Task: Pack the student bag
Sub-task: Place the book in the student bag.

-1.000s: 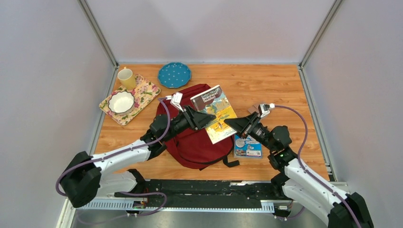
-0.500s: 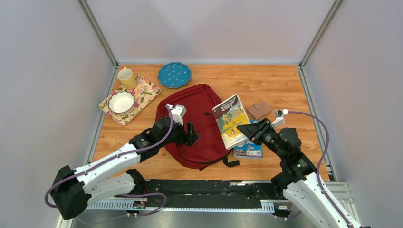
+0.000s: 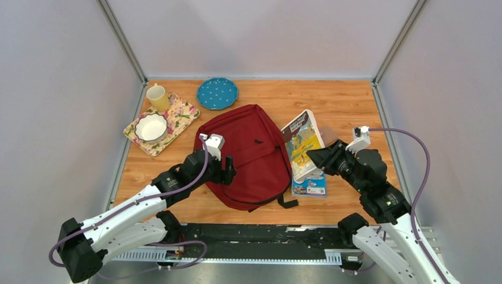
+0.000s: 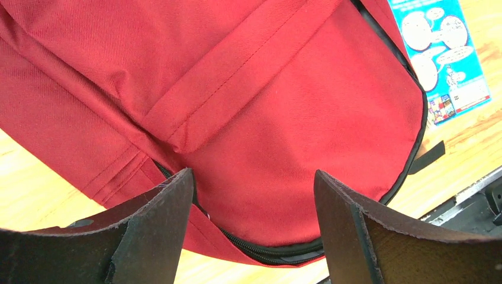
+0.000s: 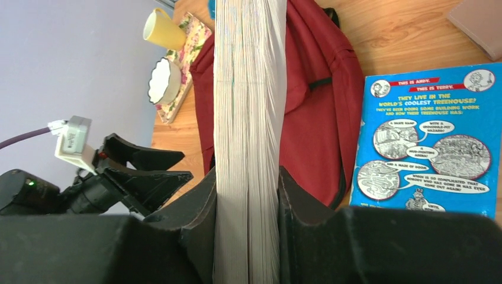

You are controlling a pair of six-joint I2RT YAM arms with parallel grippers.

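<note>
The dark red student bag (image 3: 251, 157) lies flat mid-table, its zip open along the near edge (image 4: 284, 248). My left gripper (image 3: 228, 170) is open and empty, low over the bag's near left side; its fingers (image 4: 160, 225) straddle red fabric (image 4: 254, 118). My right gripper (image 3: 314, 158) is shut on a paperback book (image 3: 303, 144), held tilted above the table at the bag's right edge. In the right wrist view the book's page edge (image 5: 248, 118) stands between my fingers (image 5: 198, 207). A blue comic book (image 3: 308, 184) lies flat under it, also in the right wrist view (image 5: 429, 154).
A floral tray (image 3: 174, 118) with a white bowl (image 3: 151, 127) and a yellow mug (image 3: 157, 97) sits at the back left. A blue dotted plate (image 3: 217, 93) lies behind the bag. A brown object's corner (image 5: 479, 23) shows beyond the comic in the right wrist view.
My left gripper let go of the paperback and drew back left and nearer over the bag. My right gripper carried the book rightward off the bag and tilted it upright.
</note>
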